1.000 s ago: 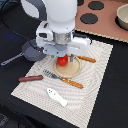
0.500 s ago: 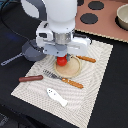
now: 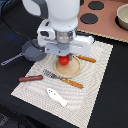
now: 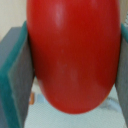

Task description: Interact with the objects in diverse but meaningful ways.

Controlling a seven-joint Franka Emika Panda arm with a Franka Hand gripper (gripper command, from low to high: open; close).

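Arm, white-bodied, stood over the middle of a pale woven placemat on a dark table. Gripper pointed straight down, clamped on the red tomato; the wrist view showed the tomato filling the frame, pressed on both sides by dark grey pads, its long axis running along the pads.

Tomato sat over a tan round plate near the mat's centre; contact with the plate could not be told.

Grey long-handled frying pan lay off the mat's edge at the exterior view's left, handle pointing further left and toward the camera.

Brown sausage-shaped piece lay near that same edge, long axis roughly across the view.

A fork with an orange handle lay beside the plate, tines toward the exterior view's left.

White fish-shaped piece lay on the near part of the mat, long axis diagonal.
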